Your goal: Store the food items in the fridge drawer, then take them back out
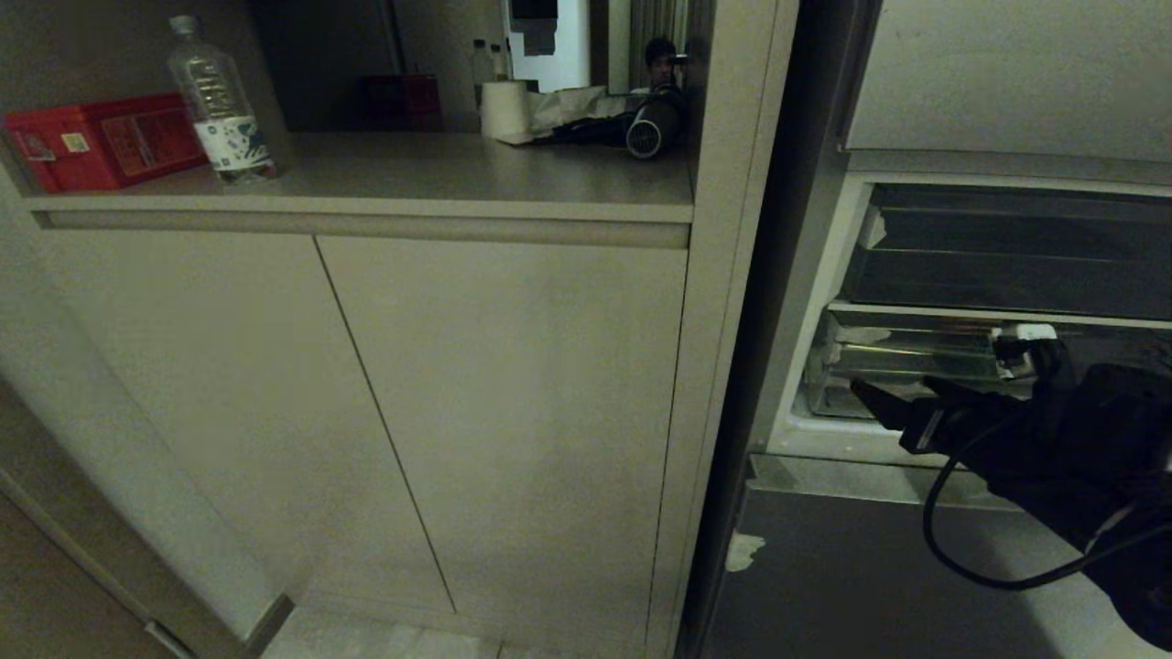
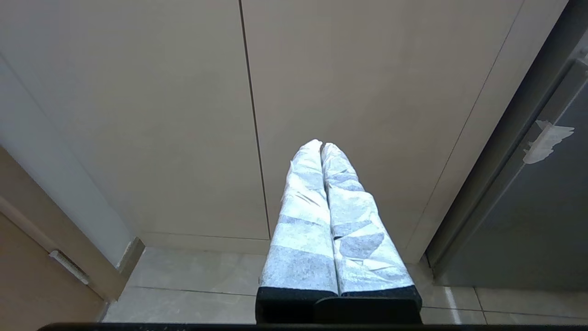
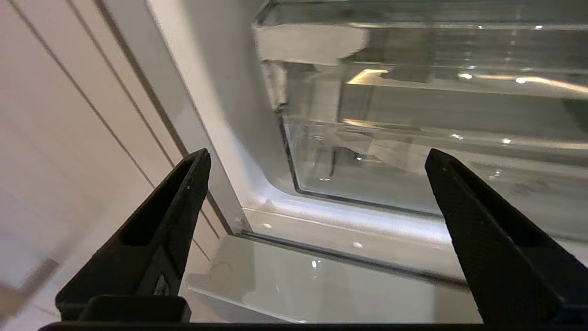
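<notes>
The fridge drawer (image 1: 902, 377) is a clear plastic bin with whitish tape scraps at its left end, sitting inside the open fridge compartment; the right wrist view shows its front wall (image 3: 413, 151) close up. My right gripper (image 1: 893, 392) hovers just in front of the drawer's left part, pointing at it. Its black fingers stand wide open (image 3: 318, 154) with nothing between them. My left gripper (image 2: 321, 144), fingers wrapped in white tape, is shut on nothing and faces the beige cabinet doors low down; it is outside the head view. No food items are in view.
A darker drawer (image 1: 1007, 265) sits above the clear one, and a grey steel door front (image 1: 870, 567) lies below the opening. Left of the fridge, beige cabinet doors (image 1: 504, 412) support a counter with a water bottle (image 1: 220, 101), red box (image 1: 101, 142), paper roll (image 1: 504, 110) and hair dryer (image 1: 650, 128).
</notes>
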Motion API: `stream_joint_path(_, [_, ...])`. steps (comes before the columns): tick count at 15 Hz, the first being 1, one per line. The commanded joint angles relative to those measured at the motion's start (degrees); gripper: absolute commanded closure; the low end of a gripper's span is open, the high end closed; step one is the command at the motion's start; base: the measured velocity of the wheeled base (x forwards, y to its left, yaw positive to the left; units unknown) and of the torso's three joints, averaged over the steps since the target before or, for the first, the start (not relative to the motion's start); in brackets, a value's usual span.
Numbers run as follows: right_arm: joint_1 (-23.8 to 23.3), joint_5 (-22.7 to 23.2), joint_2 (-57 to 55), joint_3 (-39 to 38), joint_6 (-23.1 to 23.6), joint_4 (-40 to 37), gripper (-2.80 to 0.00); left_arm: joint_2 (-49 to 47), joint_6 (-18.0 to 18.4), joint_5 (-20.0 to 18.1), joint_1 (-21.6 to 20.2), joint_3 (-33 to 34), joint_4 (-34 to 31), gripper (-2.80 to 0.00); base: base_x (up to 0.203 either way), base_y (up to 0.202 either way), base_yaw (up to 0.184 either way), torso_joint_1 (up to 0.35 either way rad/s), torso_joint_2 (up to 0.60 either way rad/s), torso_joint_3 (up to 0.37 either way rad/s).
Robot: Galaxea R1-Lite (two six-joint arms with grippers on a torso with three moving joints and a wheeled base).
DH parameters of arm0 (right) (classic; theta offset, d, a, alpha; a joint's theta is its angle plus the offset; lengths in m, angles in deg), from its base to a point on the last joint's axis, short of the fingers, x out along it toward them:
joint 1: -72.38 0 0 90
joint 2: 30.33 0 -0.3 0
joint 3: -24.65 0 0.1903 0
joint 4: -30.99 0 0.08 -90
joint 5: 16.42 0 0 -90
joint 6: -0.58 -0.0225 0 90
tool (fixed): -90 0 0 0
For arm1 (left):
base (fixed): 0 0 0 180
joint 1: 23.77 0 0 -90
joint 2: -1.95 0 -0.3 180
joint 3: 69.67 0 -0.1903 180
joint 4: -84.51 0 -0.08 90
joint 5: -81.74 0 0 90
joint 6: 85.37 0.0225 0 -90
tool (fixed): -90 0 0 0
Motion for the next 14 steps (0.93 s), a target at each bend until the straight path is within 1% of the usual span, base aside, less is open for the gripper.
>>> stream_joint_path(1, [0.86,-0.13,-3.19,0.79,2.72,2.31,-2.80,0.02,0.00,0.01,0.00,0.00,-0.01,0.00,0.000,0.000,0.000,0.000,0.00,0.000])
stream_joint_path(4, [3.17,-5.28,-7.85,3.99,4.55,7.25,-2.80,0.02,0.00,0.01,0.00,0.00,-0.01,0.00,0.000,0.000,0.000,0.000,0.00,0.000])
stream_joint_path(7, [4.83,-10.48,-9.92,6.19,5.53,8.26,-2.80,0.02,0.00,0.01,0.00,-0.08,-0.01,0.00,0.000,0.000,0.000,0.000,0.00,0.000])
stream_joint_path(11, [5.16,-11.63,-10.08,6.83,5.50,8.26,-2.80,0.02,0.00,0.01,0.00,0.00,-0.01,0.00,0.000,0.000,0.000,0.000,0.00,0.000])
stream_joint_path(13, [5.36,-13.62,-10.69,8.67,5.46,8.26,-2.80,0.02,0.00,0.01,0.00,0.00,-0.01,0.00,0.000,0.000,0.000,0.000,0.00,0.000])
stream_joint_path(14, [5.28,-13.87,-10.91,8.93,5.28,8.26,-2.80,0.02,0.00,0.01,0.00,0.00,-0.01,0.00,0.000,0.000,0.000,0.000,0.00,0.000])
